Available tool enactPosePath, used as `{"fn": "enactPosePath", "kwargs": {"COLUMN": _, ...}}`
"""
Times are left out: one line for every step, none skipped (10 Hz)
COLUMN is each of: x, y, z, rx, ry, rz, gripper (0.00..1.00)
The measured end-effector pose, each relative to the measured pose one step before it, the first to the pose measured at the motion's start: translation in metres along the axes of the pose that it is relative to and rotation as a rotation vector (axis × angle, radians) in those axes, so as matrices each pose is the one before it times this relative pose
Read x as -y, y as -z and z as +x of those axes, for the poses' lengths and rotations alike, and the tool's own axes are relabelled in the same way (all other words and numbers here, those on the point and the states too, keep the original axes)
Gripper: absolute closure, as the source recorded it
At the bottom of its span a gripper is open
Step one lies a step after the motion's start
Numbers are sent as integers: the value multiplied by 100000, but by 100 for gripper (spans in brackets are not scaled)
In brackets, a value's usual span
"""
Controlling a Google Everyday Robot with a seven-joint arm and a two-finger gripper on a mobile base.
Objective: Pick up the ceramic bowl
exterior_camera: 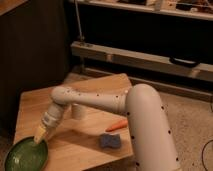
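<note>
The ceramic bowl (24, 157) is a wide, shallow green dish with a darker rim. It rests on the front left corner of the wooden table (102, 87). My gripper (41, 134), with its yellowish tip, points down at the bowl's upper right rim, right at the edge. Whether it touches the rim I cannot tell. The white arm reaches in from the lower right and crosses the table toward the bowl.
A small white cup (78, 111) stands just behind the arm's wrist, mid-table. A blue sponge (110, 141) and an orange carrot-like item (117, 125) lie near the front right. Dark shelving and a metal rail (150, 60) run behind the table.
</note>
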Motion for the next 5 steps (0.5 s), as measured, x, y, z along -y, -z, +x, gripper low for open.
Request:
{"fn": "enactPosePath", "kwargs": {"x": -352, "y": -272, "z": -105, "rx": 353, "ry": -499, "rz": -113, "gripper": 43}}
{"fn": "enactPosePath", "kwargs": {"x": -152, "y": -192, "z": 7, "rx": 280, "ry": -225, "rz": 55, "gripper": 43}}
{"fn": "enactPosePath", "kwargs": {"x": -6, "y": -168, "z": 59, "rx": 413, "ry": -43, "rz": 142, "gripper": 43}}
{"fn": "enactPosePath", "kwargs": {"x": 205, "y": -323, "z": 91, "rx": 1223, "ry": 471, "rz": 72, "gripper": 43}}
{"fn": "enactPosePath", "kwargs": {"x": 272, "y": -450, "z": 180, "rx": 1065, "ry": 567, "rz": 133, "gripper": 43}}
